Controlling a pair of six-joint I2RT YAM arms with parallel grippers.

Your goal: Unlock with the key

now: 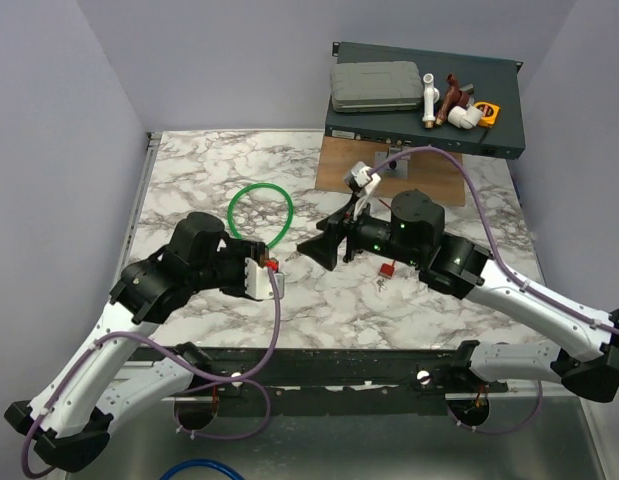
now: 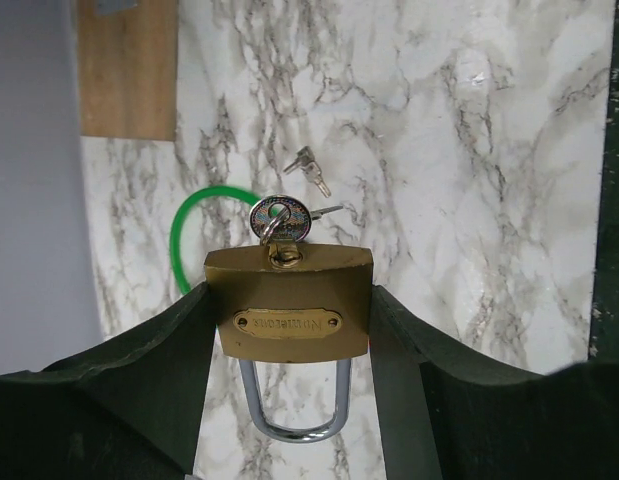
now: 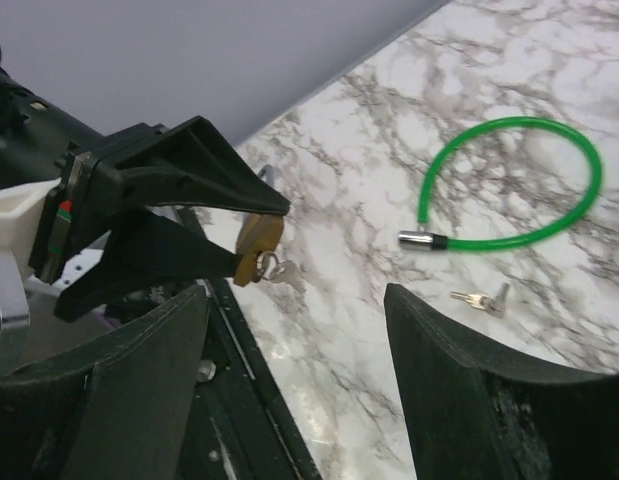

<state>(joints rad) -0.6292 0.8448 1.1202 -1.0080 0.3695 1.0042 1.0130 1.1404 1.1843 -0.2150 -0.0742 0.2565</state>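
Left gripper [image 2: 289, 305] clamps the brass padlock [image 2: 289, 285], with a silver key [image 2: 280, 218] in its keyhole. Right gripper [image 3: 297, 300] gapes wide, holding nothing. The red-tagged key [image 1: 386, 270] lies on the marble table [image 1: 189, 170], just right of frame centre.

Left pincer [image 2: 289, 330] clamped tight, right pincer [image 3: 294, 300] spread wide, arms angled inward.
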